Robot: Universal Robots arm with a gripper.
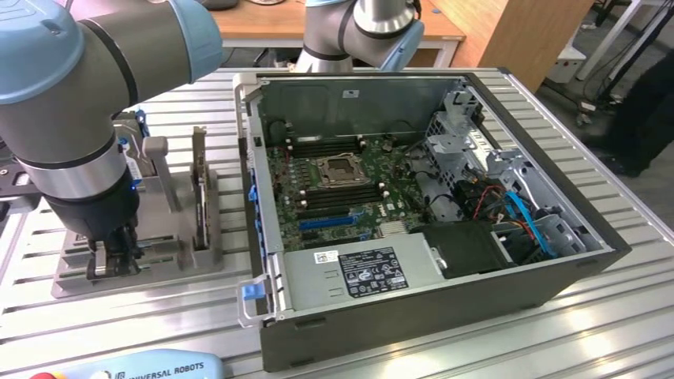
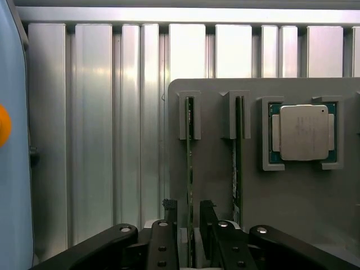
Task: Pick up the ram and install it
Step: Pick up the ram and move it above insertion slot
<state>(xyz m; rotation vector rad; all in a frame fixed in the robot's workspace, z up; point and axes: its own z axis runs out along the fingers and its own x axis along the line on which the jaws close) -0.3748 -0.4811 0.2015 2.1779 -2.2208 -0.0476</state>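
The ram (image 2: 190,163), a thin green stick, stands on edge in a slot of the grey holder (image 2: 214,185). My gripper (image 2: 190,230) straddles its near end, with one black finger (image 2: 170,225) on each side and only narrow gaps left to the board. A second green stick (image 2: 237,163) stands in the neighbouring slot. In the exterior view my gripper (image 1: 110,260) is down on the holder (image 1: 169,257), at the exterior view's left of the open computer case (image 1: 421,316).
A square silver processor (image 2: 304,132) lies in the holder's pocket beside the sticks. Inside the case, the motherboard (image 1: 327,205) shows a CPU socket (image 1: 342,170) flanked by long memory slots. A second arm's base (image 1: 358,31) stands behind the case. A teach pendant (image 1: 126,367) lies at the table's front.
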